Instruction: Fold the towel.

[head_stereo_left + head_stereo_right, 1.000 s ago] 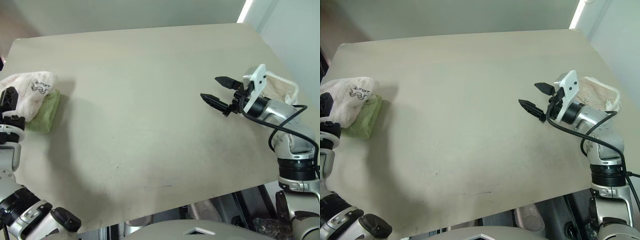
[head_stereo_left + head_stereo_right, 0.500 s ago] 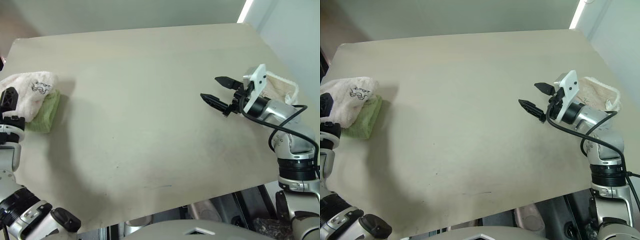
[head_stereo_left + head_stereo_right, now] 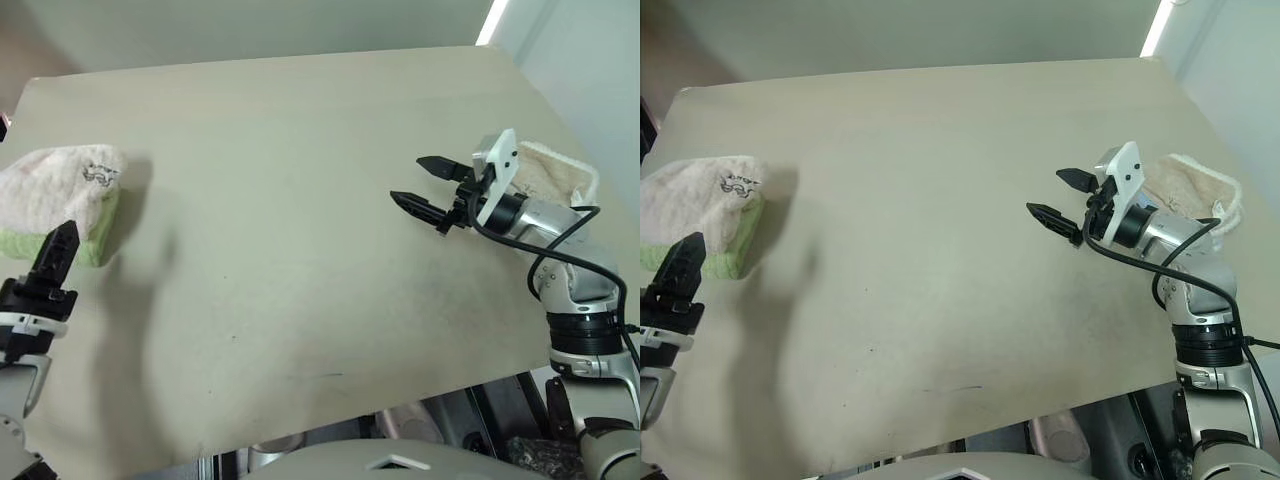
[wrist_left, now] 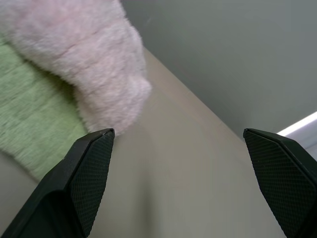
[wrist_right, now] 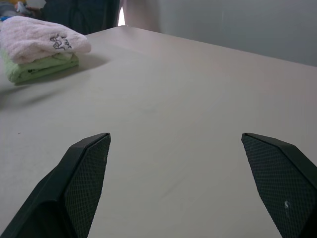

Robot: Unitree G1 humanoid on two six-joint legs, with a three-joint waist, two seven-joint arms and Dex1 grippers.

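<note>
Pink towel (image 3: 55,185) is seen folded, stacked on a green towel (image 3: 95,245) at far-left edge of tabletop (image 3: 300,250). Fold judged complete; step in hand is clearing away. L gripper (image 3: 50,265) is held just short of stack, jaws released, nothing grasped. R gripper (image 3: 425,185) is held above tabletop, jaws released, empty. Beige towel (image 3: 555,175) lies beside R arm; next move prob. calls for reaching it.

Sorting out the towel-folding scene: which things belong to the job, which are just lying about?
Job: pink towel, folded, lying on the green one; left claw and right claw, both open and empty.
Lying about: green towel; beige towel; table.
</note>
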